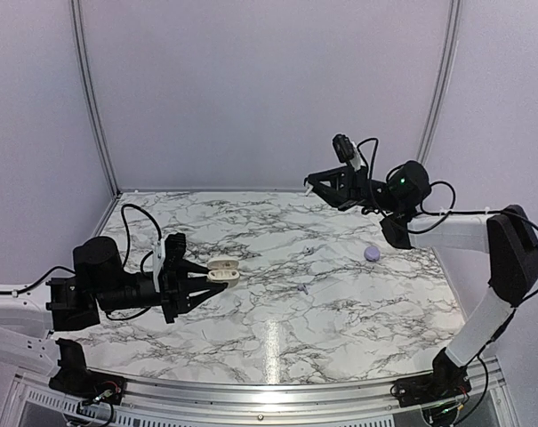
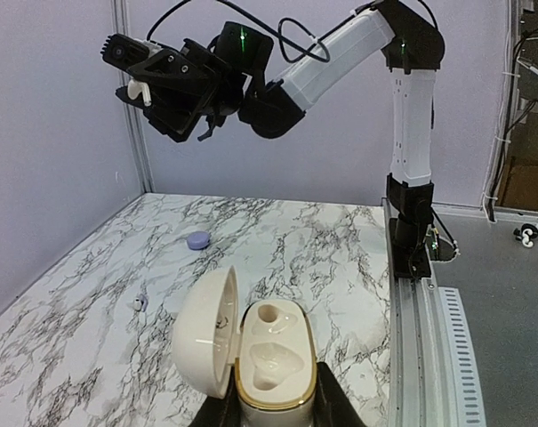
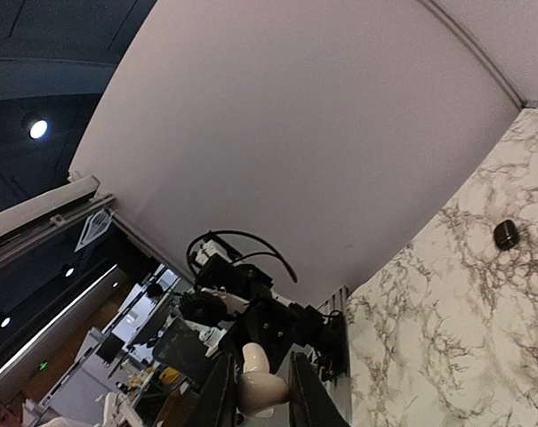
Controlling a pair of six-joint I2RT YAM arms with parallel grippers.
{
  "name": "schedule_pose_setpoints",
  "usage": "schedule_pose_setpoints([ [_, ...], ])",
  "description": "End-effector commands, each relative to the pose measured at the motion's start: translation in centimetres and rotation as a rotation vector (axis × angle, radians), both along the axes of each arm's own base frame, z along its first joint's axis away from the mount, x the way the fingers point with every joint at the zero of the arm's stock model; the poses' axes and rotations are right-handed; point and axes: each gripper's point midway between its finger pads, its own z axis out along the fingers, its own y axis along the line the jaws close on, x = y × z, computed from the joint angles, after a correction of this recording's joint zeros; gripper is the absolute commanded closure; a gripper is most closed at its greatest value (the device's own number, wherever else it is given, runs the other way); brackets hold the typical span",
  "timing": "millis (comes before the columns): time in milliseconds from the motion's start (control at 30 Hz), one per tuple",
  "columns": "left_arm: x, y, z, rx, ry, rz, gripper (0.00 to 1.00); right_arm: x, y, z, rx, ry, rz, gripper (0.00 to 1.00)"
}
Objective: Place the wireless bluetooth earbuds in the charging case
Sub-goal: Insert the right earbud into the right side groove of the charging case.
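The cream charging case is held between the fingers of my left gripper, which is shut on its base. Its lid stands open to the left and both moulded wells are empty. From the top view, the case hangs well above the marble at the left. My right gripper is shut on a white earbud, and it hovers high over the table's far right. A tiny pale earbud lies on the marble.
A small lilac rounded piece rests on the marble table at the right, also visible from the left wrist. A small black piece lies on the marble. A metal rail runs along the near edge.
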Motion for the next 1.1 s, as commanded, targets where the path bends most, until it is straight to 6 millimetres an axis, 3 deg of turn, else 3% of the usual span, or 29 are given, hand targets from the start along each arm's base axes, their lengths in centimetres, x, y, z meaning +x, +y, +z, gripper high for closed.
schedule_pose_setpoints([
  [0, -0.3, -0.8, 2.9, -0.067, -0.03, -0.042, 1.0, -4.8, -0.7, 4.3, 0.157, -0.073, 0.189, 1.0],
  [200, -0.4, -0.9, 3.1, -0.067, -0.046, -0.052, 1.0, -6.1, -0.1, 4.0, 0.156, -0.072, 0.28, 1.0],
  [433, -0.8, -1.1, 3.4, -0.071, -0.04, -0.081, 1.0, -8.6, 1.4, 4.9, 0.11, -0.236, 0.33, 1.0],
  [567, -0.8, -1.2, 3.3, -0.067, -0.046, -0.081, 1.0, -10.5, 1.2, 6.0, 0.13, -0.362, 0.355, 0.99],
  [800, -1.2, -1.4, 3.0, -0.058, -0.049, -0.11, 1.0, -12.5, 0.9, 5.8, 0.141, -0.581, 0.301, 0.96],
  [967, -1.7, -1.5, 3.0, -0.056, -0.062, -0.139, 1.0, -12.7, 4.4, 4.4, -0.019, -0.737, 0.242, 0.95],
  [1067, -1.8, -1.4, 3.1, -0.056, -0.071, -0.141, 1.0, -13.9, 6.4, 2.7, -0.144, -0.844, 0.254, 0.98],
])
